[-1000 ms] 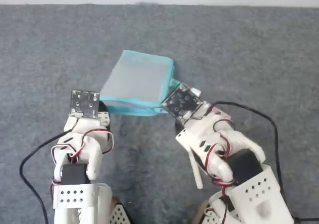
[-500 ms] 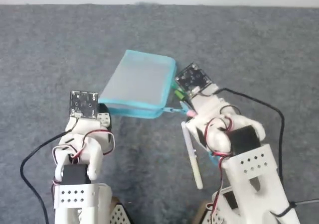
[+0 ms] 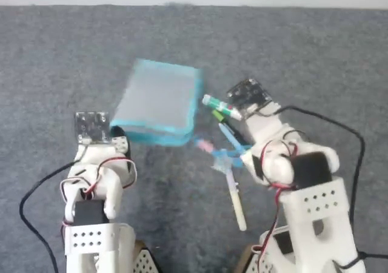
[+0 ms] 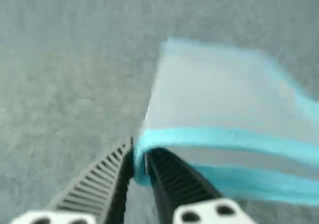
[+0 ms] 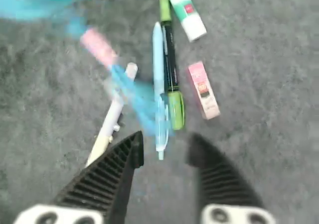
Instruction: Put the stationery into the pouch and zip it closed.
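pouch (image 3: 159, 106): was a frosted, matt see-through panel, plastic by its look, with woven cyan cloth trim.
table (image 3: 315, 54): was covered in grey felt-like cloth, rough and matt.
left gripper (image 4: 138, 159): had black ribbed jaws of matt plastic on a white plastic body.
right gripper (image 5: 167, 145): was of like black ribbed plastic on white.
pens (image 5: 158, 84): were smooth plastic, faintly glossy.
eraser (image 5: 203, 90): was pink and matt.

Left gripper (image 4: 138, 154) clamped, corner of the pouch (image 4: 214, 99) pinched between its jaws. Right gripper (image 5: 167, 137) has jaws partly open, pointing down. Both arms extended forward, side by side.
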